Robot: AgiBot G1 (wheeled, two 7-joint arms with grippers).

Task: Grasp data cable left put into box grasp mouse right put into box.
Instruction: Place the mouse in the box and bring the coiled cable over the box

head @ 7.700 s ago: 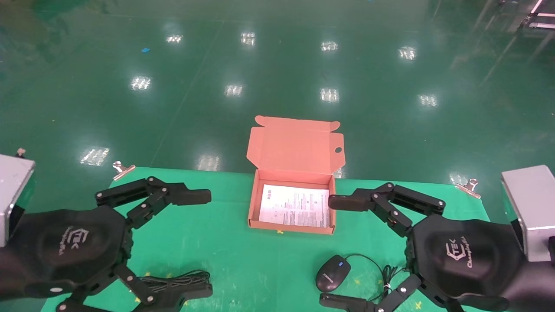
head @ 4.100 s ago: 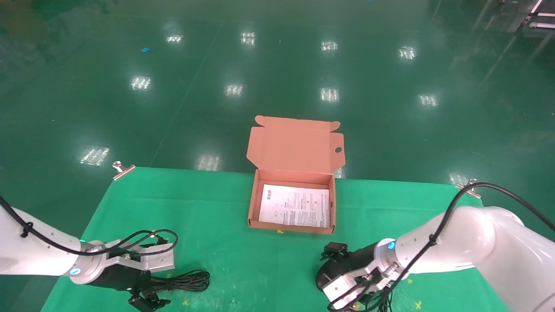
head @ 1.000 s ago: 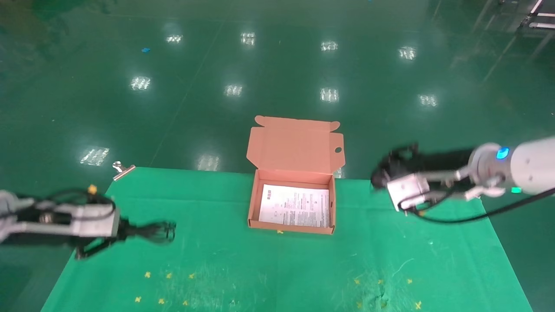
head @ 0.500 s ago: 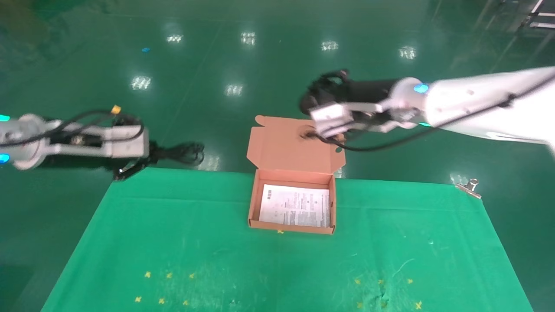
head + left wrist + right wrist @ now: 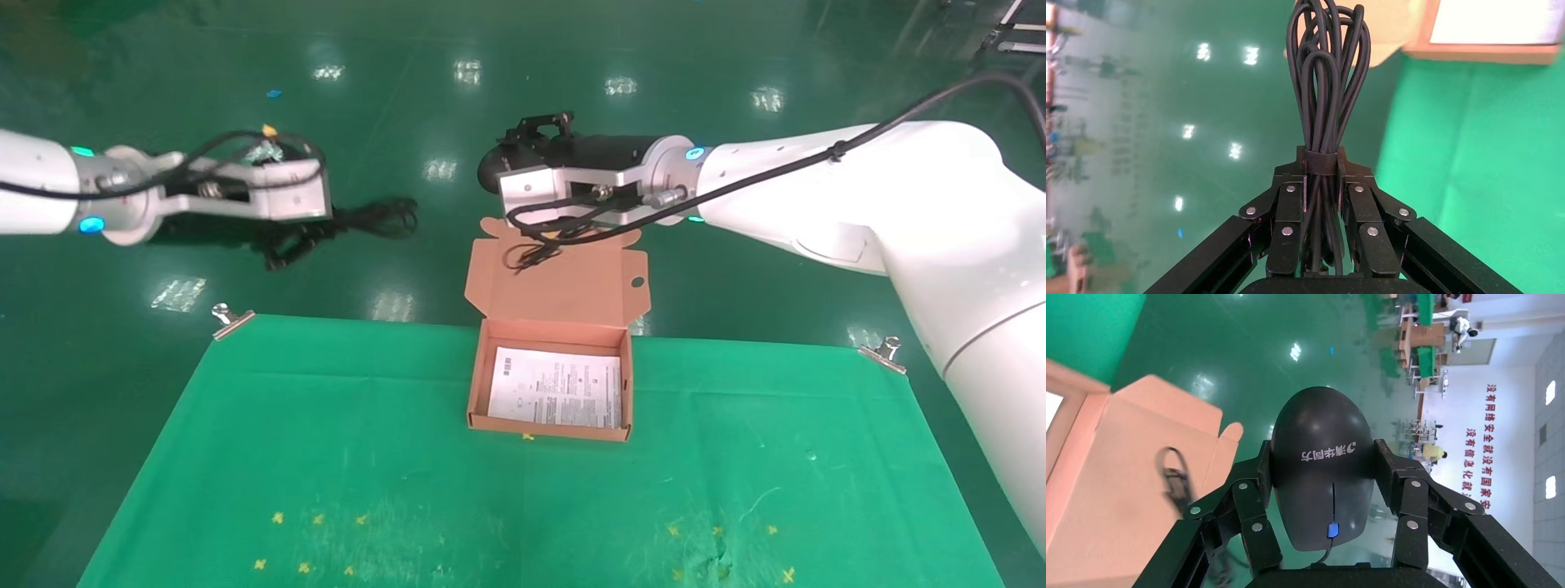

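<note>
The salmon-orange box point(image 5: 478, 384) stands open at the table's far middle, its lid point(image 5: 556, 282) upright and a white sheet on its bottom. My left gripper point(image 5: 331, 222) is shut on the data cable point(image 5: 380, 216), a black coiled bundle, held high beyond the table's far left edge, left of the lid. The left wrist view shows the fingers point(image 5: 1289, 211) clamping the strapped bundle point(image 5: 1327, 73). My right gripper point(image 5: 505, 166) is shut on the black mouse point(image 5: 489, 169), high above the lid's left part. Its cord point(image 5: 529, 245) dangles before the lid. The right wrist view shows the mouse point(image 5: 1321, 478) between the fingers point(image 5: 1251, 508).
A green cloth point(image 5: 409, 490) covers the table, held by metal clips at the far left point(image 5: 231, 318) and far right point(image 5: 882, 353) corners. Small yellow marks dot the cloth near the front. Glossy green floor lies beyond the table.
Both arms have risen from the table with their loads. The left gripper moved up and rightward with the cable. The right gripper moved leftward with the mouse, now above the lid's left side.
</note>
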